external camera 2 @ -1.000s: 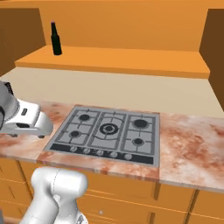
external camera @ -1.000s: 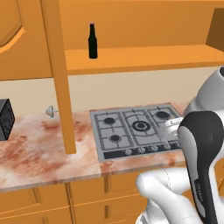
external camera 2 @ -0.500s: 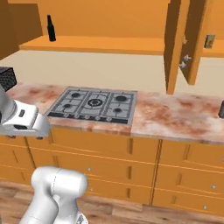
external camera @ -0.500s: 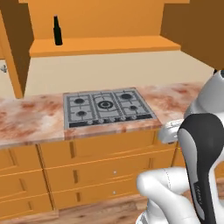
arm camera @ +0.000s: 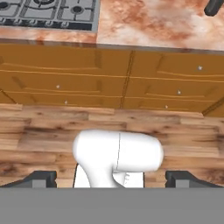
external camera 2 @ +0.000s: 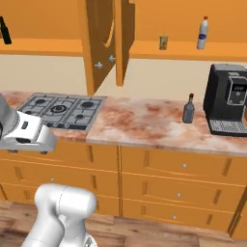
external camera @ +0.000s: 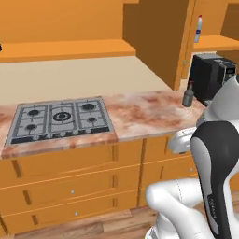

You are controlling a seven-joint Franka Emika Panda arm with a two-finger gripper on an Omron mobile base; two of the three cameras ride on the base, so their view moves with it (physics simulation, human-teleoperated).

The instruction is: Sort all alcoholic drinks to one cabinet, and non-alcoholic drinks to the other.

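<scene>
At the far left of your right base view, the dark beer bottle [external camera 2: 4, 31] stands upright on the open shelf [external camera 2: 43, 47] above the stove, cut by the picture's edge. Below it, the gas hob [external camera 2: 62, 109] sits set into the reddish marble counter [external camera 2: 144, 123]; from the left base camera you see the same hob [external camera: 60, 120] at the counter's left.

Moving right, an open cabinet door [external camera 2: 101, 38] hangs edge-on between the shelf and the next cabinet. Inside that right-hand cabinet you have the small juice carton [external camera 2: 164, 42] standing on the shelf, and well to its right the white plastic bottle [external camera 2: 203, 33] with the blue label and red cap, also upright. The left base camera shows that white bottle [external camera: 199, 30] too, high in the cabinet opening.

Down on the counter, the grey glass bottle [external camera 2: 188, 109] with the red cap stands upright just beside the black coffee machine [external camera 2: 227, 99], on its left; whether they touch you cannot tell. You see that bottle [external camera: 188, 95] from the left base camera as well, near the counter's right end.

Your gripper [arm camera: 112, 178] hangs low in front of the drawers [arm camera: 109, 81], looking down at the wooden floor [arm camera: 39, 131]; its fingers [arm camera: 41, 177] stand wide apart with nothing between them.
</scene>
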